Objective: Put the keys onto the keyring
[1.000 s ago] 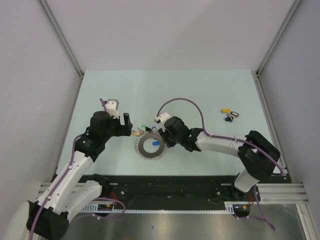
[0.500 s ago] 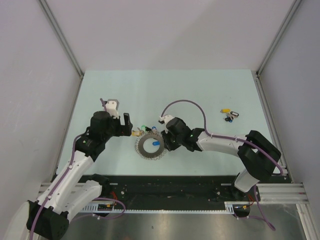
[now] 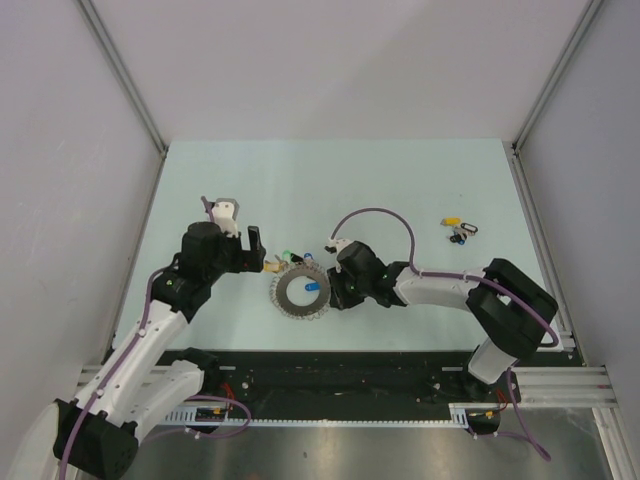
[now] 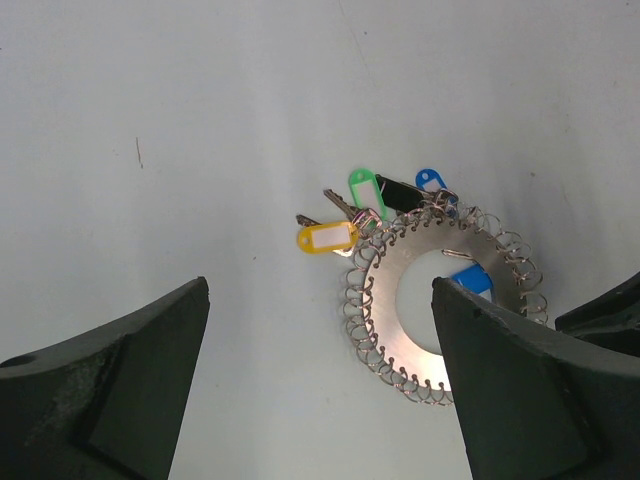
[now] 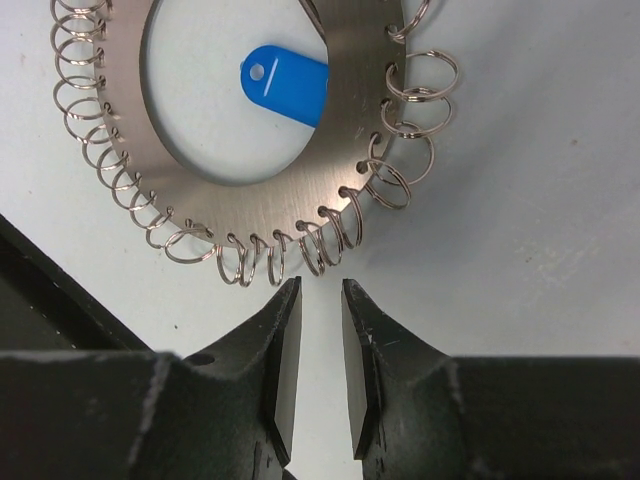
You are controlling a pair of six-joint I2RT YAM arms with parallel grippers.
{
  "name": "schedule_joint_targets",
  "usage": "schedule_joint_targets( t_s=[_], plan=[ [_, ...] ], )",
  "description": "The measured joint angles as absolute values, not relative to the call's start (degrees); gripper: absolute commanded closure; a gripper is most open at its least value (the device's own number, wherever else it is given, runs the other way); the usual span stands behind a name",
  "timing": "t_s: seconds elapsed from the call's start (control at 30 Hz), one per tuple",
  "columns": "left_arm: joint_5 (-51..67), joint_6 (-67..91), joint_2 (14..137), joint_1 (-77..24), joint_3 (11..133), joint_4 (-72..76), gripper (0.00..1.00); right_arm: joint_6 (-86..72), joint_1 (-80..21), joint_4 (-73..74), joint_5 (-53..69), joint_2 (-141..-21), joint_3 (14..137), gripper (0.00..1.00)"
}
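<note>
Now finds the keyring (image 5: 340, 130) flat just beyond the right gripper (image 5: 320, 285), fingers (image 5: 370, 350) parted by a narrow gap, gripping nothing, tips near the coiled edge. Puts the left gripper (image 4: 320, 295), spread wide and empty, on the ring's far side, with yellow-, green-, black- and blue-tagged keys (image 4: 327, 237) bunched at the rim between and another blue tag (image 5: 285, 85) inside the hole. Sets all on a pale table (image 3: 400, 180) within plain grey walls (image 3: 330, 60), further keys (image 3: 458, 230) well apart to the right.

White-and-black arms (image 3: 441, 290), purple cables (image 3: 378, 211)
</note>
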State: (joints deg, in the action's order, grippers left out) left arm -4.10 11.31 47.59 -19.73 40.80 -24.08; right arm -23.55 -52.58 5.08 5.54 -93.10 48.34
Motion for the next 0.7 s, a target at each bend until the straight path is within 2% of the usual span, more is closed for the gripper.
schedule_joint_targets(
  t_s=[0.13,0.2,0.37,0.47,0.7],
  plan=[
    [-4.08,11.31,47.72,-19.73,40.80,-24.10,0.02,-24.62,-52.36,3.20,6.94,-94.43,48.18,0.73],
    [-4.08,11.31,47.75,-19.73,40.80,-24.10,0.03,-25.04,-52.36,2.00,7.44,-95.13,48.07,0.77],
    [-4.05,11.31,47.94,-19.73,40.80,-24.10,0.02,-25.19,-52.25,0.62,7.99,-95.70,47.99,0.94],
    [-4.05,11.31,48.01,-19.73,40.80,-24.10,0.02,-24.38,-51.96,0.27,7.92,-95.66,47.97,0.99],
    [-4.05,11.33,48.07,-19.73,40.80,-24.10,0.02,-20.12,-50.68,0.62,5.98,-93.06,47.68,0.99]
  ],
)
